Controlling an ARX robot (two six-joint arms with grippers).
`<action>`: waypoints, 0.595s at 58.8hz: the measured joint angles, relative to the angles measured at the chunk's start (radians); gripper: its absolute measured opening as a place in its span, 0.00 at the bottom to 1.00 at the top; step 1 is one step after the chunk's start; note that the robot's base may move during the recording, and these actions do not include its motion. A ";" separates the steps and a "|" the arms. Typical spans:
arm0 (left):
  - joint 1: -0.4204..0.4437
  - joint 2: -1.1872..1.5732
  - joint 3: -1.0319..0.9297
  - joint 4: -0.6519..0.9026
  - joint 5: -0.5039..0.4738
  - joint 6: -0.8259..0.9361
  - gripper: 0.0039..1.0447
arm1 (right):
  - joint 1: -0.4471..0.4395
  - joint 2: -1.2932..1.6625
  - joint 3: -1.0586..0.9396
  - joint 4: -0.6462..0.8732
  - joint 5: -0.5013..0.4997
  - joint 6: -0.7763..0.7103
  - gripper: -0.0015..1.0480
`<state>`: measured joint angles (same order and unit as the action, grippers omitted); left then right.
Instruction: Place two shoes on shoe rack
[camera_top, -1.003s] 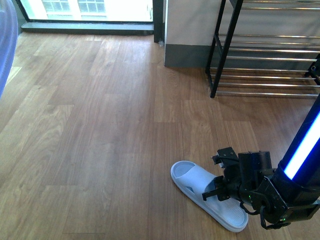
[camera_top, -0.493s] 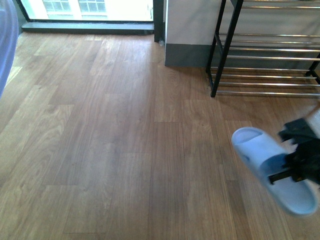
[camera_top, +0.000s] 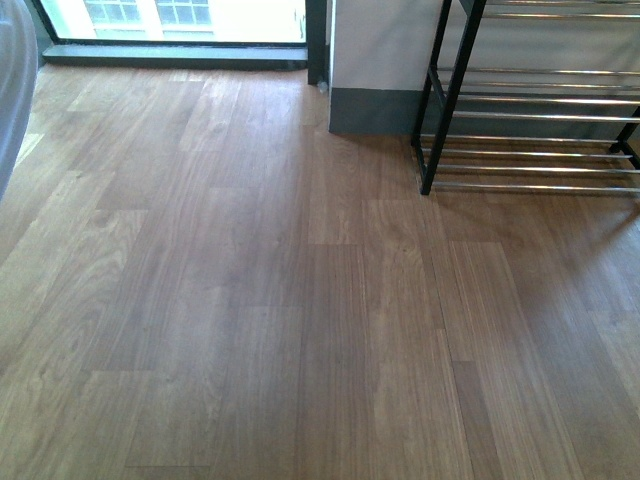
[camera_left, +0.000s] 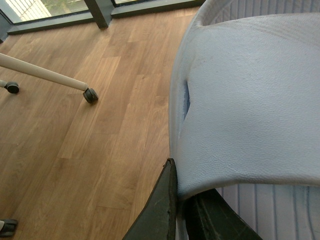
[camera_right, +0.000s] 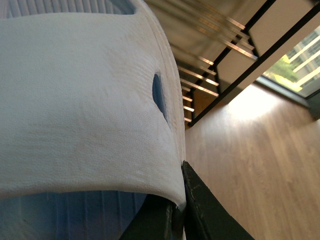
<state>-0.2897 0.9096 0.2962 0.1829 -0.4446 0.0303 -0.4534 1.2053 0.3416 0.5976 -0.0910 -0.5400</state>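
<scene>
The two shoes here are white slide sandals, one in each gripper. In the left wrist view one sandal (camera_left: 250, 100) fills most of the picture, and my left gripper (camera_left: 181, 192) is shut on the edge of its strap, above the wooden floor. In the right wrist view my right gripper (camera_right: 175, 200) is shut on the strap edge of the other sandal (camera_right: 80, 100), with the shoe rack (camera_right: 220, 55) beyond it. In the front view the shoe rack (camera_top: 530, 120), black frame with chrome bars, stands at the far right. Neither arm shows there.
A grey-based white wall column (camera_top: 380, 70) stands left of the rack, with a window sill (camera_top: 170, 50) along the far wall. A pale blurred shape (camera_top: 10, 90) sits at the front view's left edge. A white leg on a caster (camera_left: 90, 95) stands on the floor.
My right gripper has lifted the white sandal off the floor, carried it to the right and left the front view.
</scene>
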 joint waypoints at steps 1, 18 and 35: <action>0.000 0.000 0.000 0.000 0.000 0.000 0.02 | 0.003 -0.054 -0.009 -0.026 0.002 0.003 0.02; 0.000 0.000 0.000 0.000 0.000 0.000 0.02 | 0.028 -0.332 -0.043 -0.149 -0.003 0.043 0.02; 0.000 0.000 0.000 0.000 0.000 0.000 0.02 | 0.029 -0.329 -0.045 -0.153 -0.003 0.048 0.02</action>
<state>-0.2897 0.9096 0.2962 0.1829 -0.4442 0.0303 -0.4248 0.8761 0.2970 0.4450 -0.0937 -0.4923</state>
